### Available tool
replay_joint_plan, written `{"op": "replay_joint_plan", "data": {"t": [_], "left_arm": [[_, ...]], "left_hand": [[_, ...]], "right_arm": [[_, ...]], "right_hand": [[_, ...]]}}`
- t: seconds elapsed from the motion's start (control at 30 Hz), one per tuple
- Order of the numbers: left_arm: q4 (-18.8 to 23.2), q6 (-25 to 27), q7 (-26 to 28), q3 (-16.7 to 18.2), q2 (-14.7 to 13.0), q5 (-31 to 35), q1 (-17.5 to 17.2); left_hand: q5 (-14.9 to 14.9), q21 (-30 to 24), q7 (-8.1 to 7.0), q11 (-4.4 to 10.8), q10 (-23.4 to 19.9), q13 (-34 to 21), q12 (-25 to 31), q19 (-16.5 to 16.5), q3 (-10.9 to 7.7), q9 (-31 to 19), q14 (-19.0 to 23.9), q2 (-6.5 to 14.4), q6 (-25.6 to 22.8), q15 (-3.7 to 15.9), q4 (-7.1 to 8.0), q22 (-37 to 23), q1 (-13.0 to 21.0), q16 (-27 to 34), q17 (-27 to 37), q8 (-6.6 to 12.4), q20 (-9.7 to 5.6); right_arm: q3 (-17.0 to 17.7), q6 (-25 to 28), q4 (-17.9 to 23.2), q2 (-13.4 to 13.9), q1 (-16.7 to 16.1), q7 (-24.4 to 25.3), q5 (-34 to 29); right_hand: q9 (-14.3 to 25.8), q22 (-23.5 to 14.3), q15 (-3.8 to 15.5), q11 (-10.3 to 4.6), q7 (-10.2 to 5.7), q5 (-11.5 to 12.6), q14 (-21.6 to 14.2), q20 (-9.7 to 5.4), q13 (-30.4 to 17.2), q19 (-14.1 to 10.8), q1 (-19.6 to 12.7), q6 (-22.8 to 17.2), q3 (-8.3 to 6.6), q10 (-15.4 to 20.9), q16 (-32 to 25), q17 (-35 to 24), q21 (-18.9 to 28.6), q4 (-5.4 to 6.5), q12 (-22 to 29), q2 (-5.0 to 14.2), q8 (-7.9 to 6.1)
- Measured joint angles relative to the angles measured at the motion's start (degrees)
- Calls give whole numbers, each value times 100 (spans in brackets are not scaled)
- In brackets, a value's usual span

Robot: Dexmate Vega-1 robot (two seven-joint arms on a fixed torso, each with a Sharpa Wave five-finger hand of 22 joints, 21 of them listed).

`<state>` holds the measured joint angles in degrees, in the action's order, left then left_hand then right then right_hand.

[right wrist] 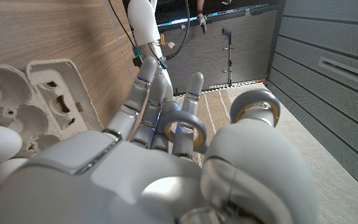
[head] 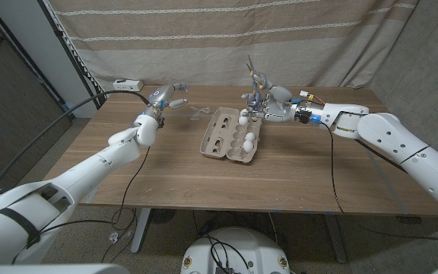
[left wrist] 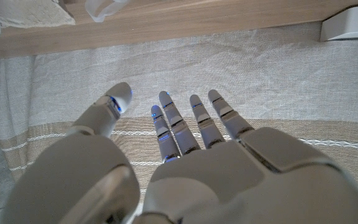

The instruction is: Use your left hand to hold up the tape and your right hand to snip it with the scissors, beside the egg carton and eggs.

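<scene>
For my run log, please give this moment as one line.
left hand: open, raised, holds nothing | right hand: grips scissors, blades up | tape: on table | egg carton: open, eggs inside

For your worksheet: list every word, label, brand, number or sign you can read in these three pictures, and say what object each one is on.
None can be read.
The egg carton shows bare pulp, no print.
The scissors in the right hand carry no visible brand.
The white box at the table's far left edge shows no legible marking.
</scene>
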<state>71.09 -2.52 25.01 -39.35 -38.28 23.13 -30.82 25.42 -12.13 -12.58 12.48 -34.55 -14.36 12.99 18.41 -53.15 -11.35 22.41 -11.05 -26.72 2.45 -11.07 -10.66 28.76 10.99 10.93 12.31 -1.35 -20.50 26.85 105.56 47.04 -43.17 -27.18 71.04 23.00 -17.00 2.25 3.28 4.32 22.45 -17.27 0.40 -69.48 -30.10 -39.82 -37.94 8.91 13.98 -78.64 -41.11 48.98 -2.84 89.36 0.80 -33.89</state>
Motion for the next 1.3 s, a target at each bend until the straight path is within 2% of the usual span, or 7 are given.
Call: {"op": "replay_joint_plan", "data": {"t": [0.33,0.4,0.6,0.73,0.9,0.93,1.3], "left_arm": [[-237,-42,-15,-167,62,63,174],[-255,-42,-15,-200,63,92,203],[-279,42,3,-289,63,390,272],[-278,121,4,-493,50,578,410],[-278,234,-10,-493,50,871,410],[-268,260,-14,-675,40,935,536],[-316,460,-73,-1044,65,1542,780]], "left_hand": [[0,0,31,0,0,0,0,-21,18,0,-10,0,-31,10,18,0,0,0,1,0,-21],[-22,0,13,0,0,0,0,-21,69,0,-10,0,-112,10,16,0,0,0,1,28,-21],[-45,0,14,0,0,0,0,-21,152,0,-10,-30,-279,10,41,0,30,0,15,87,-20],[-45,0,11,0,-61,-1,43,-21,195,1,-10,-8,-339,11,37,-1,53,0,14,96,-20],[-45,0,41,7,-117,-1,44,-21,232,1,-10,-8,-430,11,40,-1,53,7,14,132,-20],[-45,0,20,17,-127,-1,44,-21,246,1,-10,-8,-450,11,39,-1,53,17,14,132,-20],[-88,0,11,-10,-154,-16,44,-21,293,1,-10,-8,-459,11,40,-1,53,33,14,132,-20]], "right_arm": [[2,-5,0,3,0,9,-8],[3,-8,0,4,-1,9,-8],[23,-18,6,20,-34,9,-10],[36,-62,23,42,-60,-13,-20],[71,-62,52,74,-103,-13,-20],[79,-125,57,80,-114,-38,-38],[136,-203,90,130,-185,-53,-46]], "right_hand": [[15,47,0,-4,2,0,0,0,27,0,-23,2,0,4,-40,26,29,0,-1,21,0],[27,52,0,-12,10,0,0,0,24,0,-23,10,0,12,-40,25,49,0,-1,21,0],[27,80,0,-12,10,0,-1,0,-6,0,1,10,24,12,-62,25,49,-23,-2,46,22],[27,104,21,-12,32,-22,21,0,0,0,-1,-12,24,12,-62,25,49,-24,-3,44,22],[27,106,21,-12,41,-22,21,0,-4,0,-1,-21,24,12,-62,48,49,-24,-4,44,22],[27,111,21,-12,41,-22,21,0,2,0,-1,-21,24,12,-62,53,49,-24,-4,44,22],[53,160,20,-11,41,-22,20,0,38,0,-1,-21,24,11,-84,52,49,-24,-4,44,44]]}}
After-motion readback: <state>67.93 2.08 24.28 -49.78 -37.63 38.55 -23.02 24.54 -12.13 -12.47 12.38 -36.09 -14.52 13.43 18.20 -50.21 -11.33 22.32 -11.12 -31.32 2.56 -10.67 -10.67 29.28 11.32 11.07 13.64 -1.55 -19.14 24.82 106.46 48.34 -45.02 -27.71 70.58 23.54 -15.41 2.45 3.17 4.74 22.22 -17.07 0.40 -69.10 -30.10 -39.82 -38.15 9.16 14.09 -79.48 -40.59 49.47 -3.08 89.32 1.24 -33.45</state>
